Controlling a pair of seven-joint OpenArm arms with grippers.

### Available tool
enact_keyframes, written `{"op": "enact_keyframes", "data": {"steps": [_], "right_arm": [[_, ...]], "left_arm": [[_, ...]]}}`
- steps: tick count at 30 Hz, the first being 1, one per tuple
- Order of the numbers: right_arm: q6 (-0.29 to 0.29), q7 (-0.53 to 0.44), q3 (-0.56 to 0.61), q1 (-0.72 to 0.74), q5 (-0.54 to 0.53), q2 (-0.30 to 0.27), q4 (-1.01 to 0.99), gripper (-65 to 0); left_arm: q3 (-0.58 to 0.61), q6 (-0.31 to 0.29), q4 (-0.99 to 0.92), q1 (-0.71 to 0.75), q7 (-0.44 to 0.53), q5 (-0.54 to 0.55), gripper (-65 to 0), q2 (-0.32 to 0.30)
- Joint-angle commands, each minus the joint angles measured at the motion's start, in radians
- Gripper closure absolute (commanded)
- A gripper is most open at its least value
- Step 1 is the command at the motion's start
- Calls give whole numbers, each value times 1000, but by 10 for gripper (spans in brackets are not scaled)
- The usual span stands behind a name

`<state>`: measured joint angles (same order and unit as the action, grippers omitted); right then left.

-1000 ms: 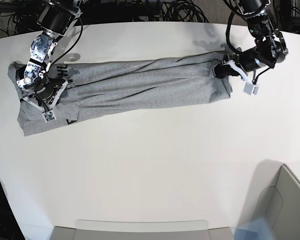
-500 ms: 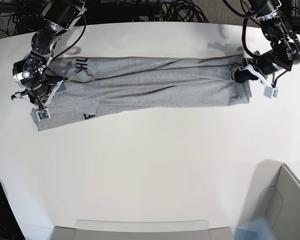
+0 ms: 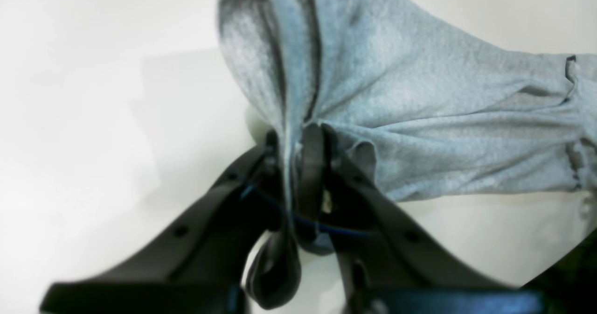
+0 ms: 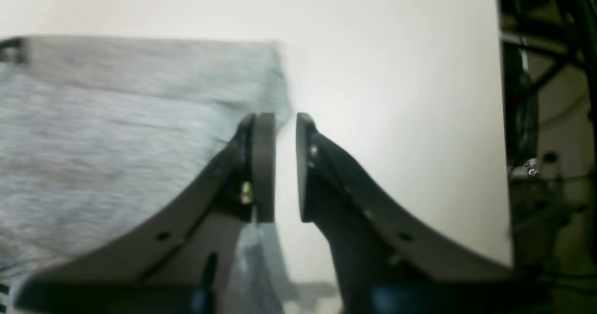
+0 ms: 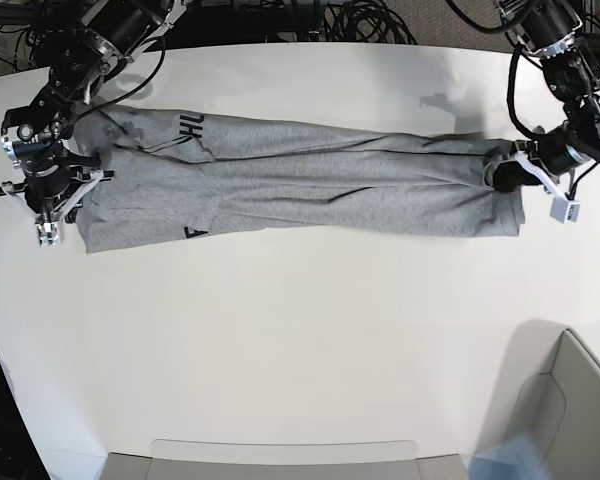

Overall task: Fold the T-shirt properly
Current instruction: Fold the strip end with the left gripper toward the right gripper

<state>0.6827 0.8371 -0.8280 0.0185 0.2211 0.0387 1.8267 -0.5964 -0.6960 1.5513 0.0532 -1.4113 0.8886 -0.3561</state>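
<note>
The heather-grey T-shirt [image 5: 310, 185] lies stretched in a long band across the far half of the white table [image 5: 300, 330], with bits of black lettering [image 5: 191, 127] showing near its left end. My left gripper [image 5: 503, 177] is at the shirt's right end. In the left wrist view this gripper [image 3: 295, 139] is shut on a pinched fold of the grey cloth [image 3: 419, 118]. My right gripper [image 5: 62, 195] is at the shirt's left edge. In the right wrist view it [image 4: 285, 132] stands slightly open with nothing between its fingers, and the shirt's corner [image 4: 140, 118] lies just beside it.
A grey bin [image 5: 570, 400] stands at the front right corner. A pale tray edge [image 5: 280, 455] runs along the front. Black cables [image 5: 360, 20] lie behind the table's far edge. The table's left edge is close to the right gripper.
Both arms moved apart, pulling the shirt straighter and toward the right. The right gripper, shut on the shirt's left end before, has opened and let it go.
</note>
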Motion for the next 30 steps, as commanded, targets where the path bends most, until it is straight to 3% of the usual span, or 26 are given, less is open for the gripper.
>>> {"op": "enact_keyframes", "data": {"steps": [1, 6, 15, 23, 30], "right_arm": [[15, -22, -11, 8, -18, -13, 20, -109], [15, -23, -23, -15, -38, -26, 18, -121], [15, -23, -29, -33, -38, -29, 17, -121], [15, -23, -30, -48, -38, -29, 17, -121], [15, -23, -30, -55, -39, -29, 17, -121]], "left_arm": [[-4, -2, 53, -14, 15, 28, 0, -11], [23, -2, 211, -5, 15, 24, 0, 70], [277, 6, 371, 37, 15, 28, 0, 182], [459, 175, 372, 44, 15, 28, 0, 268], [619, 382, 363, 43, 51, 24, 0, 286]]}}
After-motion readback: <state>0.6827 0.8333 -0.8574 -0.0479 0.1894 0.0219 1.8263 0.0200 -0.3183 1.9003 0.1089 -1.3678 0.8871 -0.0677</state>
